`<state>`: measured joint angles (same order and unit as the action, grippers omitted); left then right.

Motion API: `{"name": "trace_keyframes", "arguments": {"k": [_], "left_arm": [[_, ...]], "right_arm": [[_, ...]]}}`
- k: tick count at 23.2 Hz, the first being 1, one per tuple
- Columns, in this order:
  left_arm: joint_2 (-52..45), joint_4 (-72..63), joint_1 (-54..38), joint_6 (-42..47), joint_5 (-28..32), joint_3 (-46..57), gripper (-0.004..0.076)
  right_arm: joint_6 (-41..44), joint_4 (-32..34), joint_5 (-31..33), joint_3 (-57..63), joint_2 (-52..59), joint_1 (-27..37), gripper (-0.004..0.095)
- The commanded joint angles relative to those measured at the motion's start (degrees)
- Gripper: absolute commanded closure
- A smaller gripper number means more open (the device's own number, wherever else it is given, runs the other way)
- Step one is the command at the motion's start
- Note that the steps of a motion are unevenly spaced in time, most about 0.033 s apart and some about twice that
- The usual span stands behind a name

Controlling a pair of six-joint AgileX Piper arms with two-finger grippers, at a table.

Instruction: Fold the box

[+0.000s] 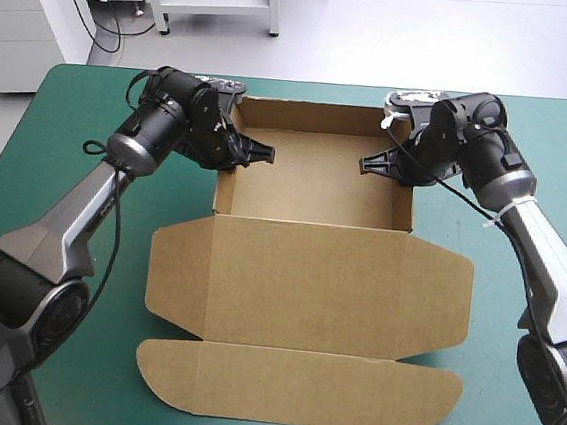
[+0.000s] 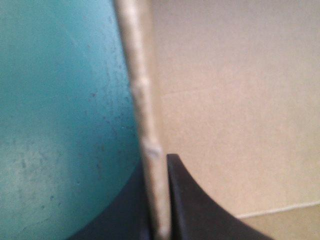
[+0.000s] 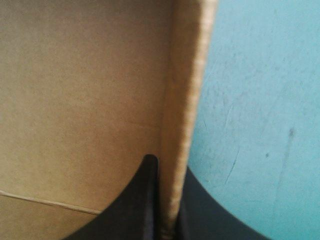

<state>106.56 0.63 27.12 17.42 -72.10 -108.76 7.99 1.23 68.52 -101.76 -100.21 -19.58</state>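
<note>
Now the box is an open tray, lid open toward the front; left tool grips its left wall, right tool its right wall.

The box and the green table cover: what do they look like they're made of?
The box: brown cardboard, matte and unprinted. Its raised wall's cut edge looks pale and rough in the wrist views, and the fold lines crease cleanly. The table cover: probably a rubbery or vinyl mat, teal-green and smooth, with small scuffs and specks visible up close. The exact material cannot be told.
</note>
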Motion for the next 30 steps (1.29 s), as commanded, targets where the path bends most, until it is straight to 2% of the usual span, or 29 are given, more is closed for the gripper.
{"name": "trace_keyframes", "arguments": {"k": [1,6,16,19,20,22,24,25,26,27,30], "left_arm": [[1.07,-5.37,0.82,-1.77,-0.89,-4.13,0.0731],[4.54,-9.52,0.82,-2.19,-0.89,-4.24,0.0731],[8.4,-8.82,0.82,-2.19,-0.89,-4.28,0.0731],[9.01,-9.08,0.82,-2.19,-0.89,-4.28,0.0697],[9.11,-8.97,0.82,-2.19,-0.89,-4.28,0.0668],[9.23,-8.97,0.82,-2.45,-0.89,-4.28,0.0552],[9.23,-8.71,0.82,-3.86,-0.89,-4.28,0.0356],[9.23,-8.58,0.82,-3.86,-0.89,-4.28,0.0234],[9.23,-8.58,0.82,-3.86,-0.89,-4.28,0.0192],[9.23,-8.45,0.82,-3.86,-0.89,-4.28,0.0139],[9.23,-8.35,0.82,-3.95,-0.89,-4.38,0.0132]], "right_arm": [[-2.82,-5.69,-1.55,3.46,1.79,-0.56,0.0924],[-3.22,-6.47,-1.65,5.22,-0.49,1.62,0.0924],[-3.74,-5.78,-3.69,5.22,-1.25,5.84,0.0924],[-3.74,-6.02,-4.09,5.22,-1.25,5.92,0.09],[-3.88,-6.02,-4.09,5.22,-1.25,5.92,0.0866],[-5.2,-6.17,-3.5,5.22,-1.35,5.98,0.0672],[-5.2,-5.89,-2.91,5.22,-1.49,6.33,0.0351],[-5.2,-6.09,-2.43,5.22,-1.89,6.74,0.0121],[-5.2,-6.15,-2.19,5.22,-2.21,6.74,0.0029],[-4.86,-5.85,-1.81,5.22,-2.5,6.81,-0.003],[-4.5,-5.56,-1.78,4.98,-2.91,6.81,-0.0018]]}}
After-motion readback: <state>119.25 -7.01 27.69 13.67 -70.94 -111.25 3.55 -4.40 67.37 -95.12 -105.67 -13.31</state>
